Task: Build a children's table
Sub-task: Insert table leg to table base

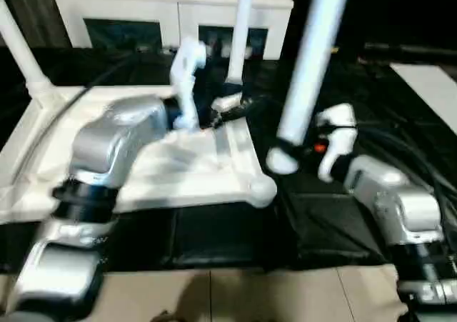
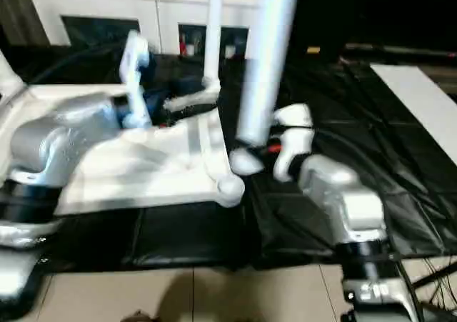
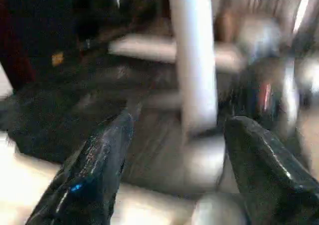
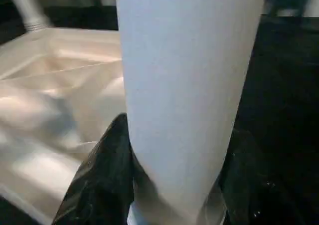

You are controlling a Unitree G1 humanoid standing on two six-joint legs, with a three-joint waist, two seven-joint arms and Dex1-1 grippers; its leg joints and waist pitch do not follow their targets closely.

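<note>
1. Children's table top (image 1: 207, 161): lies upside down on the black floor covering (image 1: 335, 222), ribbed underside up, so that its round corner sockets face upward to receive legs. It fills the 9 o'clock half of the head view; the cabinet (image 1: 171, 1) stands behind it at 12 o'clock.
2. Fitted legs: one leg (image 1: 18, 47) rises from the far corner at 10 o'clock, another (image 1: 239, 33) from the far corner at about 12 o'clock; both stand upright, apparently already seated.
3. Held leg (image 1: 310, 65): a tapered white tube, leaning slightly, its lower end at centre, off the top and just beside the near corner socket (image 1: 263, 190) at 5 o'clock of the top. Judged purpose: it is carried upright so its end can drop into that empty socket.
4. Right gripper (image 4: 174, 185): black fingers clasp the tube near its lower end, partly closed around its width, giving control of the tip.
5. Left gripper (image 3: 174, 150): fingers spread wide, nothing between them in contact; the wrist view looks past them at the held leg, near but apart.
</note>
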